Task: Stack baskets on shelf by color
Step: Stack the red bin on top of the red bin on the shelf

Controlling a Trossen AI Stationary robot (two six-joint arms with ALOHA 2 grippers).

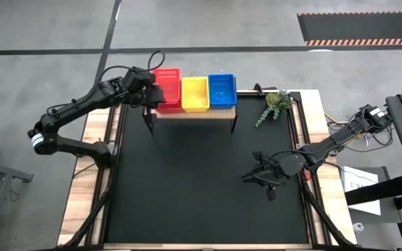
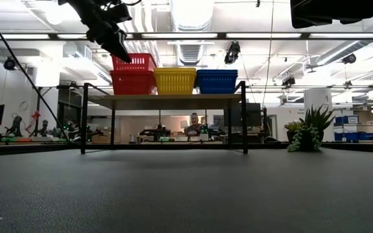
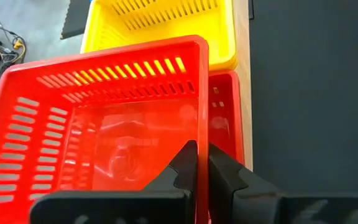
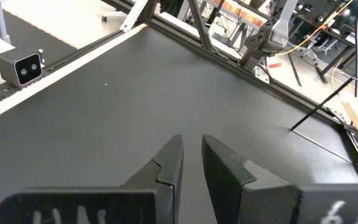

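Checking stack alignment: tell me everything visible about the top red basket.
The top red perforated plastic basket is shallow and rectangular, with slotted walls and a glossy, empty floor. It sits raised on another red basket at the left end of the light wood shelf, offset so the lower one's rim shows. The left end effector is shut on its rim wall. A yellow perforated basket stands beside it.

Robotics lab / industrial workspace: exposed ceiling ducts and strip lights (image 2: 193,35) across the top of the low view, cluttered workbenches (image 2: 37,133) at left, a seated person (image 2: 193,124) mid-frame, grey concrete floor with hazard-striped mat (image 1: 360,28) upper right.
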